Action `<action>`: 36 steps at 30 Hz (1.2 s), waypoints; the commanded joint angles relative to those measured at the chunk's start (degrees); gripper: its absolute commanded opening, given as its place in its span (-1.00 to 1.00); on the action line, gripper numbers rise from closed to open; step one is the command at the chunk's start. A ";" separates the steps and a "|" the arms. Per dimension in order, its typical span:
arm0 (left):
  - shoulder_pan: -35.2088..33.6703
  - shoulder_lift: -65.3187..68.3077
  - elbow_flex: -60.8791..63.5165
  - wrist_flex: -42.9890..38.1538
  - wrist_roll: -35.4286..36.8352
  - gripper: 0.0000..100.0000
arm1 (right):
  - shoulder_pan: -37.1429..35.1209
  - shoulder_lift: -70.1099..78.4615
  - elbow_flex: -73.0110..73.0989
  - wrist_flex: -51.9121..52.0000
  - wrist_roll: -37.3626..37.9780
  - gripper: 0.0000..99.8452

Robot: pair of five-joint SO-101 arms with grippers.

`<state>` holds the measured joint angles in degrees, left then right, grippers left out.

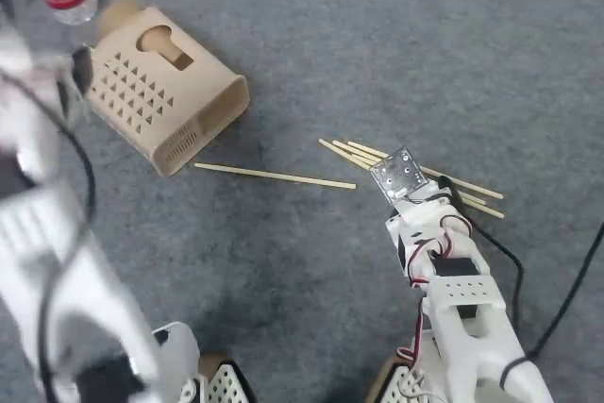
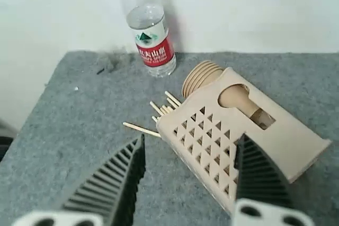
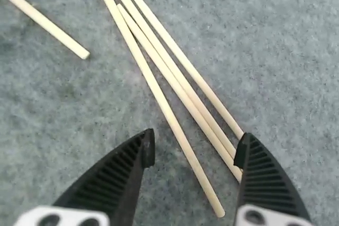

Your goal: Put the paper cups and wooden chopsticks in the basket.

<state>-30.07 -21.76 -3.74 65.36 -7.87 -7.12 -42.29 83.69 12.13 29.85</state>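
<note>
While the stack of brown paper cups (image 2: 200, 75) and several chopsticks appear to sit already in the mouth of the beige perforated plastic basket (image 2: 212, 130), which lies tipped on its side at the far left of the grey felt-covered bench (image 1: 396, 63), other chopsticks lie out on the felt. The step in hand therefore looks like the chopstick pickup.

The right pincer (image 3: 195, 144) is spread wide and holds nothing. It hangs low over the bundle of four pale wooden chopsticks (image 3: 175, 86), right of centre, with the sticks' near ends lying between its two black fingers. A single wooden chopstick (image 1: 274, 176) lies apart to the left, between the bundle and the basket. The left pincer (image 2: 190, 141) is also spread and empty, and hangs high just left of the basket. A clear plastic bottle with a red label (image 2: 148, 35) stands just beyond it at the far left corner.

The next move calls for dropping onto the felt and closing across all four sticks. They are thin and round, so some may roll out or splay. A grip this close to their ends would probably let them droop. The basket's sideways mouth may make the drop awkward.
</note>
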 commanded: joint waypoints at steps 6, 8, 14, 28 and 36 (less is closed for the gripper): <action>0.09 40.00 -49.19 9.93 0.44 -0.48 | 0.31 -0.92 -0.35 -1.45 -0.53 -0.49; 0.26 47.21 -56.57 11.96 -0.35 -0.48 | 0.31 -0.92 -0.35 -1.45 -0.53 -0.49; -0.18 67.25 -74.77 15.12 -1.41 -0.48 | 0.04 -0.92 -0.35 -1.45 -0.53 -0.49; -5.27 101.54 -90.51 -32.44 -1.93 -0.78 | -1.45 -0.84 0.44 -1.45 0.53 -0.49; -4.66 111.38 -86.99 -47.12 -5.19 -0.78 | -1.54 -0.84 0.62 -1.45 2.37 -0.49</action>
<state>-34.99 89.01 -91.12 22.81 -12.35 -8.26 -42.29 84.57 11.78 31.43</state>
